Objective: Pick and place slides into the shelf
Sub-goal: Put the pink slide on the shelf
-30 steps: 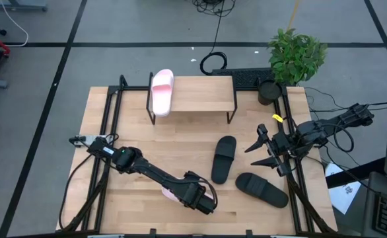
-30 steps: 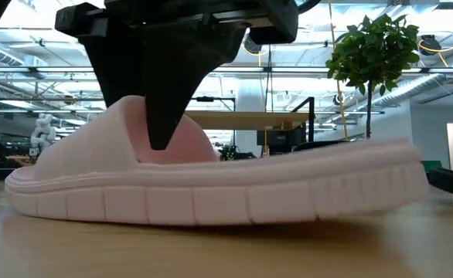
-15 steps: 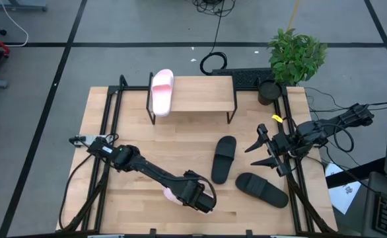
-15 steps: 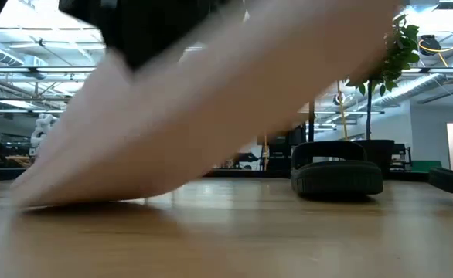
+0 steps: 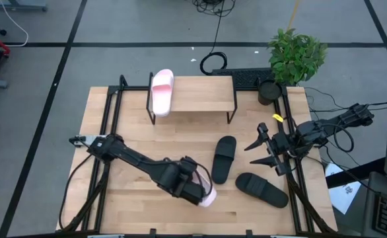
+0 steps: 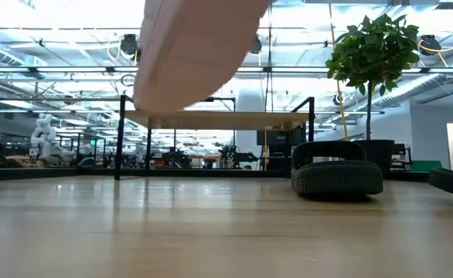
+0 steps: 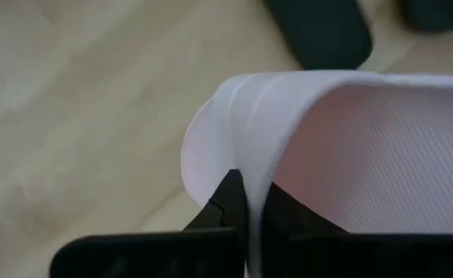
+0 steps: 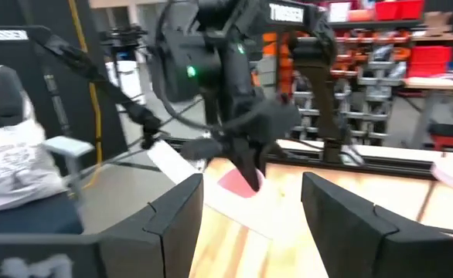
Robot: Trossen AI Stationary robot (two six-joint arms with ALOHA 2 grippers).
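A pale pink slide (image 5: pixel 208 197) hangs over the table's near middle, with my left gripper (image 5: pixel 195 192) shut on it; in the low view the slide (image 6: pixel 195 46) floats high above the tabletop. A second pink slide (image 5: pixel 162 91) lies sole-down on the left end of the shelf (image 5: pixel 200 96). Two black slides (image 5: pixel 224 158) (image 5: pixel 261 188) rest sole-down on the table to the right. My right gripper (image 5: pixel 251 155) waits open by the right edge, holding nothing. My left gripper pinches the edge of the pink slide's strap (image 7: pixel 238 147) between its two fingers, one finger (image 7: pixel 230 205) on the smooth outer face and the other on the textured inner face. The fingers come from above. The slide hangs clear of the table, steeply tilted.
A potted plant (image 5: pixel 296 56) stands at the table's far right corner. Black frame rails (image 5: pixel 111 119) run along the left and right sides. Bare wood lies between the shelf and the black slides.
My left gripper has risen with the pink slide. The slide lay flat on the table, then tipped up with one end still on the wood, and now hangs clear and steeply tilted. It has also swung round toward the table's right edge under the gripper.
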